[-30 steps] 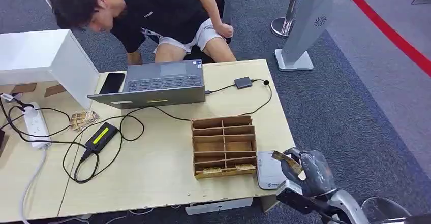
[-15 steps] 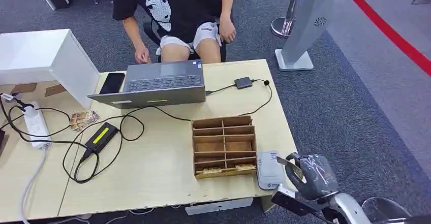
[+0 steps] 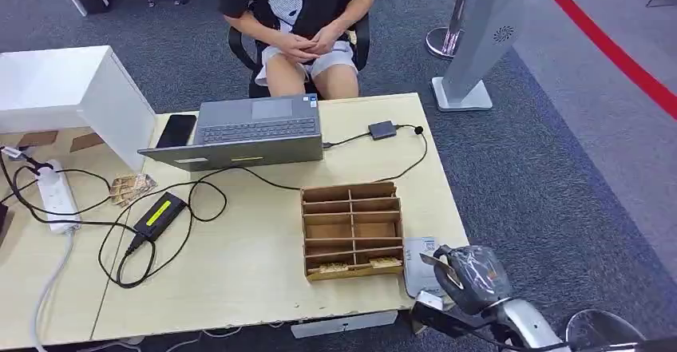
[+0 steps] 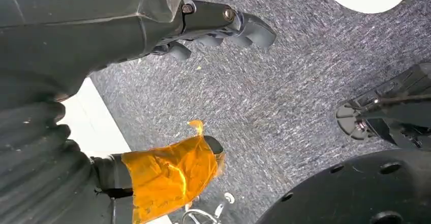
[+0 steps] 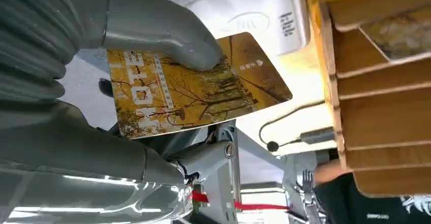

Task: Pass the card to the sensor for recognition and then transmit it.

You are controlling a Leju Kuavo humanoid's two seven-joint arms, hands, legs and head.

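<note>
Now the right hand [image 5: 101,97] pinches the yellow hotel card [image 5: 195,84] over the white sensor [image 3: 417,266] beside the wooden organizer [image 3: 351,228]; the left hand [image 4: 152,82] hangs spread, holding nothing.

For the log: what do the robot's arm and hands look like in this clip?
The right hand is grey under a clear, crinkled plastic wrap, on a silver arm with a black wrist block. Close up it shows a grey ribbed cover and thick grey thumb. The left hand has dark fingers, one wrapped in orange tape.

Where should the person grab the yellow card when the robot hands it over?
Probably the free end of the card, the end away from the right robot hand. Its thumb presses on the printed face near the other end, so the far short edge sticks out bare, with room to pinch it flat, top and bottom.
</note>
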